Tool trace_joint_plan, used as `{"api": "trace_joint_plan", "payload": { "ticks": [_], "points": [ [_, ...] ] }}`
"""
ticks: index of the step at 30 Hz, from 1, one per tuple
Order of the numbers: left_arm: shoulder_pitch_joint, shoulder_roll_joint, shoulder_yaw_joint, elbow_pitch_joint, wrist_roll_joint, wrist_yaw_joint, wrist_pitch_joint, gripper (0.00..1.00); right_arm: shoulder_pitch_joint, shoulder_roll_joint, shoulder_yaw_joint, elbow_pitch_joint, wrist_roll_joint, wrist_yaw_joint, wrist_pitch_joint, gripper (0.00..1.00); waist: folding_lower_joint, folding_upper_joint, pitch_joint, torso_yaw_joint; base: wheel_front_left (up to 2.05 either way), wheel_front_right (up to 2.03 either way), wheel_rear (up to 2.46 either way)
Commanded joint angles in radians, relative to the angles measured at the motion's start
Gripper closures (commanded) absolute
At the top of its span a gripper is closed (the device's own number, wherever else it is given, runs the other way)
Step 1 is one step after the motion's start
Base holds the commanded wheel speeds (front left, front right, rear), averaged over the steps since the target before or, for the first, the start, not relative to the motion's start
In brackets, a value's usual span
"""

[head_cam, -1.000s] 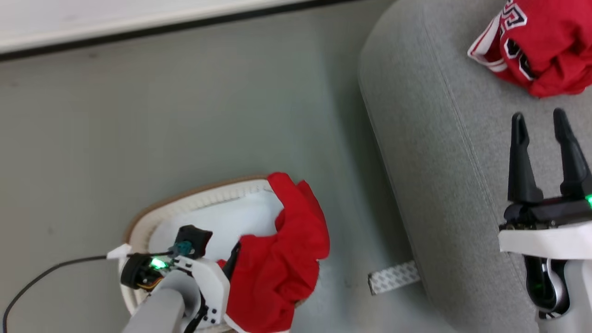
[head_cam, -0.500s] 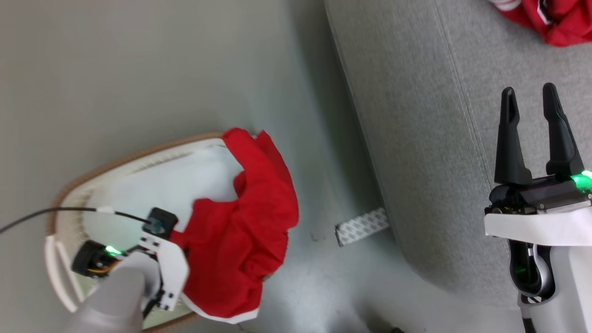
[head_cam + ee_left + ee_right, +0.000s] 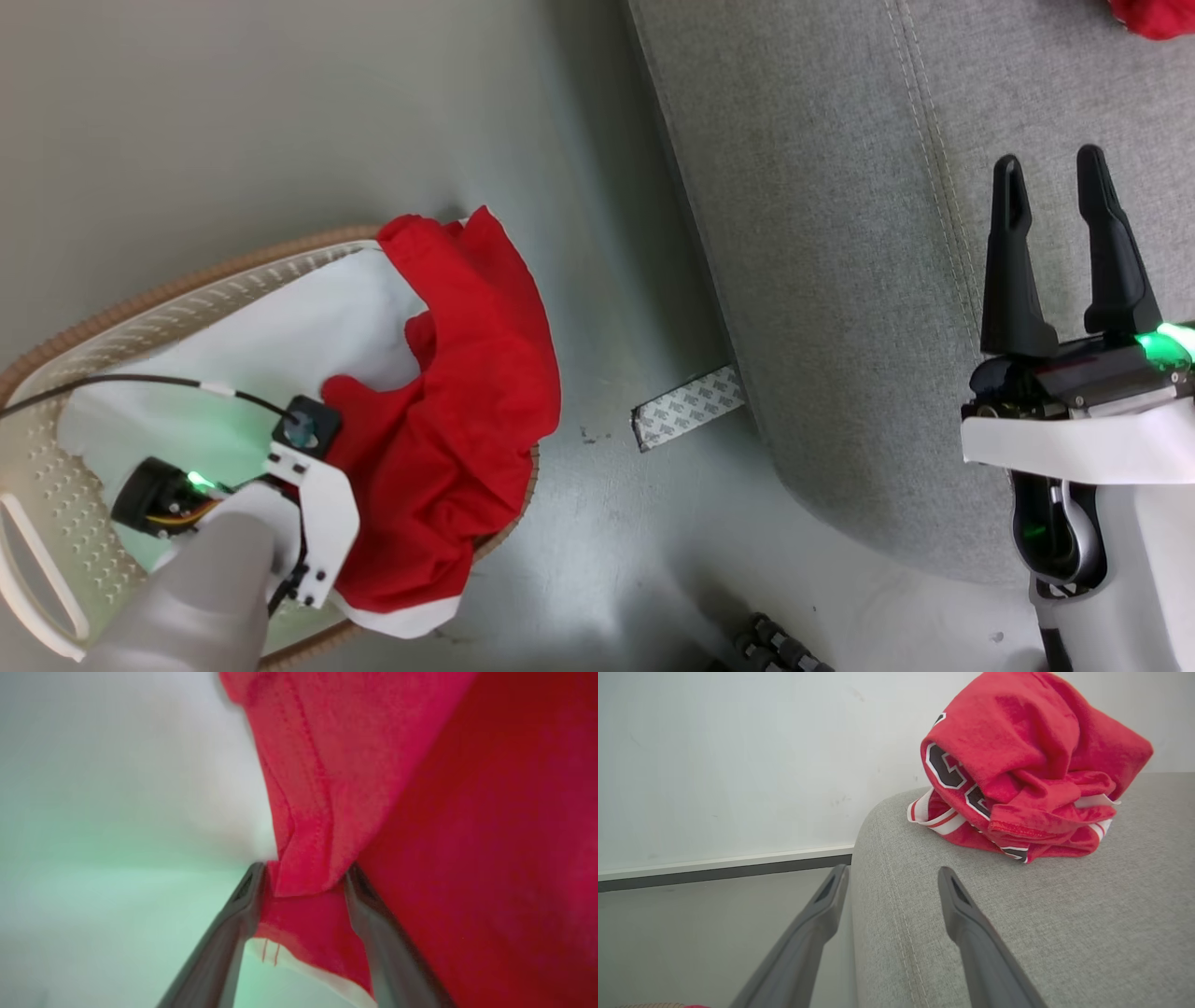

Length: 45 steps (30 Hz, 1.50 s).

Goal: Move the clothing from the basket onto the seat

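Reaching into the basket [image 3: 168, 303] at the left, the left gripper [image 3: 304, 877] has its fingers set wide apart around a bunched fold of the plain red garment [image 3: 457, 392]. The cloth touches both inner faces, but I judge it not yet pinched. That garment lies draped over the basket's right rim, its long axis running far to near, partly on the pale lining and partly hanging outside. Across a strip of floor [image 3: 597, 280] to the right stands the seat [image 3: 840, 233], so the lift must carry rightward. The right gripper [image 3: 1047, 159] hovers over the seat, parted and empty, well apart from the garment; the left arm is nearer. The jersey [image 3: 1017, 765] lies crumpled farther back on the seat.
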Motion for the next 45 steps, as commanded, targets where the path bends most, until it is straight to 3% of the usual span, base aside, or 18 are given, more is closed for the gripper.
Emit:
{"api": "trace_joint_plan", "payload": {
  "ticks": [1, 14, 31, 40, 45],
  "points": [
    [-0.004, 0.001, -0.012, 0.005, -0.012, 0.002, 0.003, 1.0, -0.014, 0.004, 0.002, 0.002, 0.008, -0.002, 0.001, 0.0, 0.0, 0.0, 0.005, -0.003, 0.0, 0.0, 0.0],
    [0.037, -0.044, -0.037, 0.007, -0.082, 0.002, -0.077, 1.0, -0.002, 0.004, -0.02, 0.036, -0.008, -0.002, 0.001, 0.0, 0.0, 0.0, -0.131, 0.032, 0.0, 0.0, 0.0],
    [0.217, -0.178, -0.08, -0.077, -0.258, 0.002, -0.321, 1.0, 0.127, -0.079, -0.058, 0.093, -0.052, -0.002, 0.001, 0.0, 0.0, 0.0, -0.573, 0.179, 0.0, 0.0, 0.0],
    [0.267, -0.197, -0.106, -0.182, -0.338, 0.002, -0.36, 1.0, 0.194, -0.108, -0.047, 0.118, -0.046, -0.002, 0.001, 0.0, 0.0, 0.0, -0.723, 0.263, 0.0, 0.0, 0.0],
    [0.274, -0.175, -0.072, -0.303, -0.325, 0.002, -0.36, 1.0, 0.223, -0.106, -0.044, 0.117, -0.012, -0.002, 0.001, 0.0, 0.0, 0.0, -0.773, 0.31, 0.0, 0.0, 0.0]
  ]
}}
